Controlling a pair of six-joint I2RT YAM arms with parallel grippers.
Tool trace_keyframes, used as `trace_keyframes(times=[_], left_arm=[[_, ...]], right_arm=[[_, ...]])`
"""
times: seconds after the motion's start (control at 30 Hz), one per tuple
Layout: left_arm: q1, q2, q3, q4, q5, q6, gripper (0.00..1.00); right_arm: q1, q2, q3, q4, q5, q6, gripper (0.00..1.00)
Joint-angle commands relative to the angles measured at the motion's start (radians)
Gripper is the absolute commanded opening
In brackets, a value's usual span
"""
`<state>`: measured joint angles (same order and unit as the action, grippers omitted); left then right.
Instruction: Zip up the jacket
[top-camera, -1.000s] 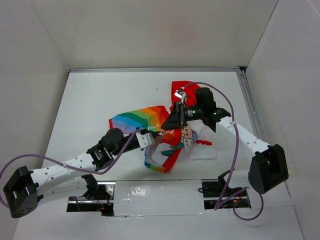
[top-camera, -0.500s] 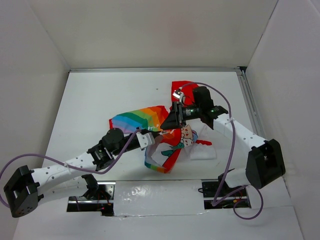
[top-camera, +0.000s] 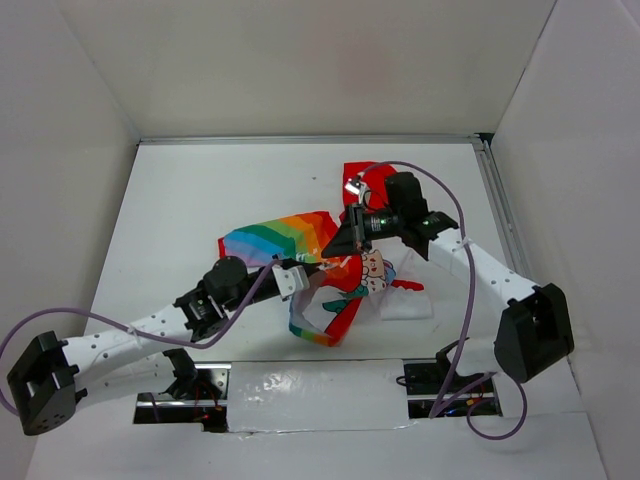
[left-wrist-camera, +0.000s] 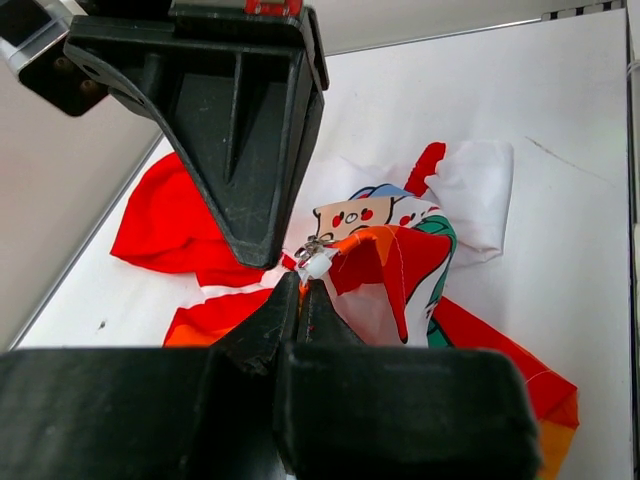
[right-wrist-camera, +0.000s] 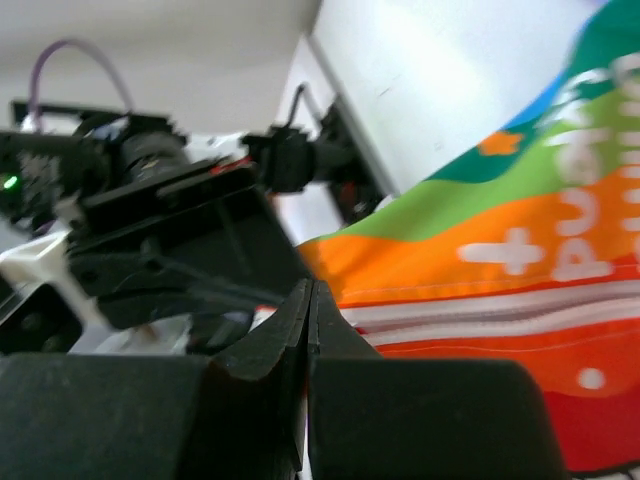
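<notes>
The jacket (top-camera: 300, 240) lies crumpled mid-table, with its rainbow side (top-camera: 270, 240) at the left, its red hood (top-camera: 368, 180) behind and its white cartoon side (top-camera: 378, 272) at the right. My left gripper (top-camera: 312, 276) is shut on a red-orange hem of the jacket (left-wrist-camera: 400, 250) beside the white zipper end (left-wrist-camera: 318, 264); a strip of fabric shows between the left gripper's (left-wrist-camera: 302, 288) jaws. My right gripper (top-camera: 337, 248) hangs just above, nearly level, its tip beside the metal zipper pull (left-wrist-camera: 308, 246). The right gripper (right-wrist-camera: 308, 292) is shut, and nothing shows between its pressed jaws. Rainbow fabric (right-wrist-camera: 520, 240) lies behind it.
White walls box in the table on three sides. A metal rail (top-camera: 300, 140) runs along the back and another (top-camera: 497, 200) down the right. Purple cables (top-camera: 460, 240) loop over both arms. A taped plate (top-camera: 310, 385) sits between the arm bases.
The right gripper's jaws have closed from about half open to fully shut, and its arm has shifted slightly. The left gripper and the jacket have stayed put.
</notes>
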<state>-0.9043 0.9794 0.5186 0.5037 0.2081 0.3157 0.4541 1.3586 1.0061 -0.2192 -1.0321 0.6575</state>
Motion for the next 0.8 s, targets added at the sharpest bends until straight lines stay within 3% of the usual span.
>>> trace_keyframes(times=[0.0,0.1,0.2,0.33,0.53,0.7,0.77], left_arm=[[0.001,-0.051,-0.006,0.095,0.043,0.025,0.00],[0.001,-0.085,-0.025,0.091,0.036,0.022,0.00],[0.001,-0.110,-0.046,0.078,0.011,-0.012,0.00],[0.001,-0.113,-0.075,0.070,0.017,-0.052,0.00],[0.001,-0.061,-0.098,0.026,0.020,-0.151,0.00],[-0.001,0.013,-0.129,0.039,0.050,-0.260,0.00],[-0.022,0.068,-0.163,0.088,-0.012,-0.306,0.00]], right_arm=[[0.008,-0.059,0.038,-0.067,0.189,-0.050,0.00],[0.020,-0.107,0.008,-0.106,0.439,-0.064,0.00],[0.029,-0.160,-0.062,-0.089,0.567,-0.068,0.00],[0.041,-0.223,-0.141,-0.025,0.563,-0.075,0.00],[0.061,-0.190,-0.195,-0.055,0.678,-0.056,0.00],[0.067,-0.159,-0.210,-0.026,0.627,-0.079,0.00],[0.077,-0.153,-0.221,-0.026,0.627,-0.084,0.00]])
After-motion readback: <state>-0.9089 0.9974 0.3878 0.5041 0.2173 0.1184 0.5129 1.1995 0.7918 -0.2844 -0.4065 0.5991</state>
